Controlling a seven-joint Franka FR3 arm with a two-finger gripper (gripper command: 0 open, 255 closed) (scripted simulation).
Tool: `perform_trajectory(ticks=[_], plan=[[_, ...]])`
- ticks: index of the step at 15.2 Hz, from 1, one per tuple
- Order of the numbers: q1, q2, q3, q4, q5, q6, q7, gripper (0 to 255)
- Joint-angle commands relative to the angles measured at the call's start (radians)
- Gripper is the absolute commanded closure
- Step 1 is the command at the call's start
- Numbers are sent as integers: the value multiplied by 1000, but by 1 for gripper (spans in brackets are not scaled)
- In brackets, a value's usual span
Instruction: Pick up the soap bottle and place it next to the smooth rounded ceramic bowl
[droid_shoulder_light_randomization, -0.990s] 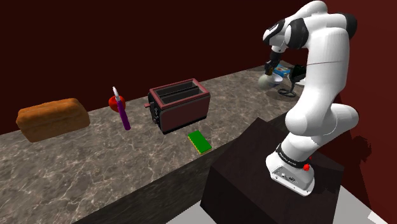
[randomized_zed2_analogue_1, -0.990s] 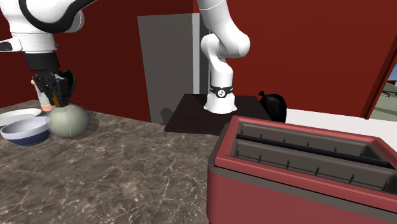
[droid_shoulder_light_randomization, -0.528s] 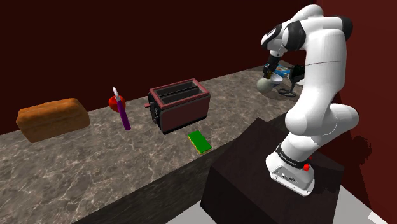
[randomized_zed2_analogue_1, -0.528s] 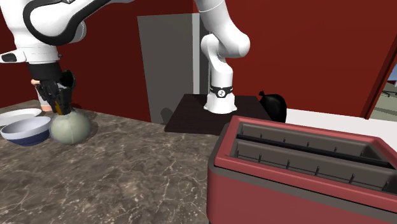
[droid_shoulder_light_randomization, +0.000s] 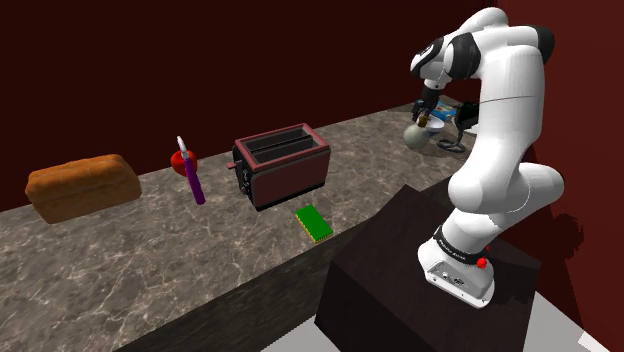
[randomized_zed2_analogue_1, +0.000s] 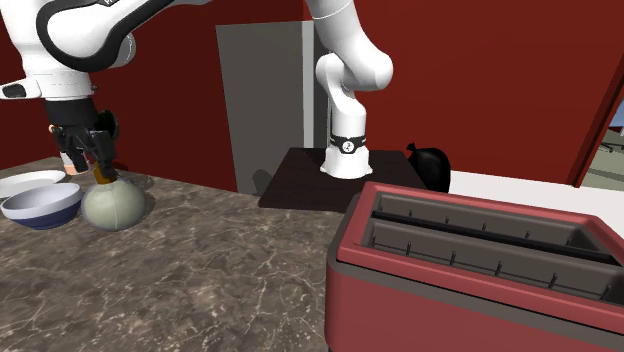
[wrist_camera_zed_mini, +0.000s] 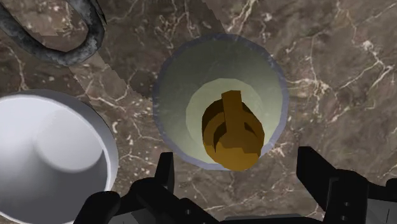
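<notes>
Sitting at the second exterior view's left is the white bowl (randomized_zed2_analogue_1: 40, 208), round grey-green soap bottle (randomized_zed2_analogue_1: 113, 208) upright just beside it, red toaster (randomized_zed2_analogue_1: 480, 265) far right. The gripper (wrist_camera_zed_mini: 236, 162) hangs over its brown pump (wrist_camera_zed_mini: 232, 130), fingers (wrist_camera_zed_mini: 318, 175) spread, gripping nothing.

My fingers (wrist_camera_zed_mini: 316, 170) are black. The soap bottle (wrist_camera_zed_mini: 191, 76) is pale grey-green with an amber-brown pump (wrist_camera_zed_mini: 233, 133), and the bowl (randomized_zed2_analogue_1: 40, 205) is white inside and blue-grey outside. The counter (wrist_camera_zed_mini: 343, 83) is brown stone veined in white, the toaster (randomized_zed2_analogue_1: 470, 260) dark red.
</notes>
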Motion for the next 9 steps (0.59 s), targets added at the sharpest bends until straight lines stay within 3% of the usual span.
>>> perform_trajectory(ticks=[1, 9], plan=[[0, 0, 0, 0, 0, 0, 0, 0], [11, -61, -19, 36, -30, -94, 18, 0]])
